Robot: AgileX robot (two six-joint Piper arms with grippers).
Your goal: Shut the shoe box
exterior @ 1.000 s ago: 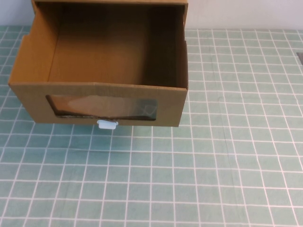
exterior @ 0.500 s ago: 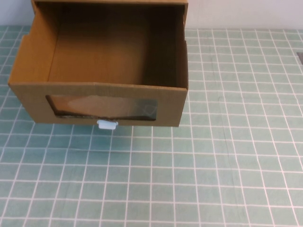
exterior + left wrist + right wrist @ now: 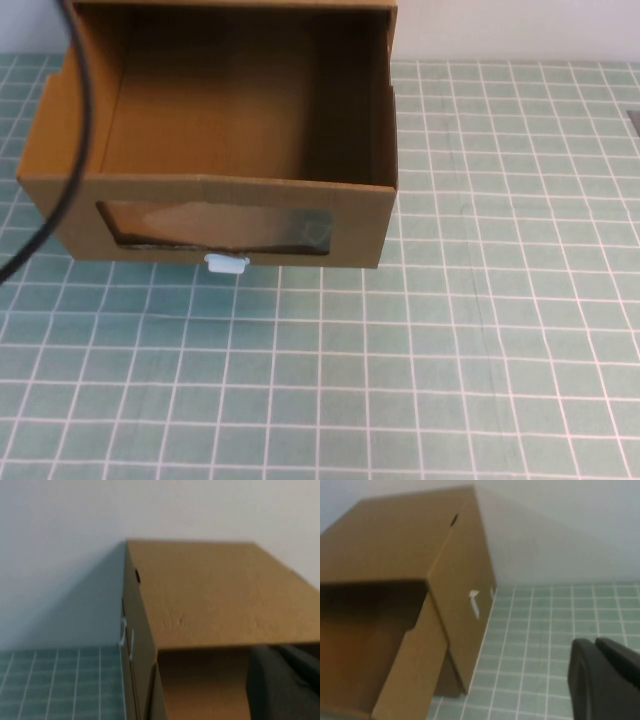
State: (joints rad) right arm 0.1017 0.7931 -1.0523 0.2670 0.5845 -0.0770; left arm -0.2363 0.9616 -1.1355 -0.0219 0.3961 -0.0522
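Shoe box [image 3: 215, 150] drawer pulled out, tab [image 3: 226, 264] facing front.
Left end effector [image 3: 282, 682], right end effector [image 3: 605, 677] near box; finger state unclear.

High view looks down; wrist views flank shoe box [image 3: 210, 170].

A green surface [image 3: 480, 330] with a white grid of lines is spreading to the near, left and right edges. A pale wall [image 3: 510, 28] is rising along its far edge. A thin black cable [image 3: 83, 130] is hanging across the far-left corner.
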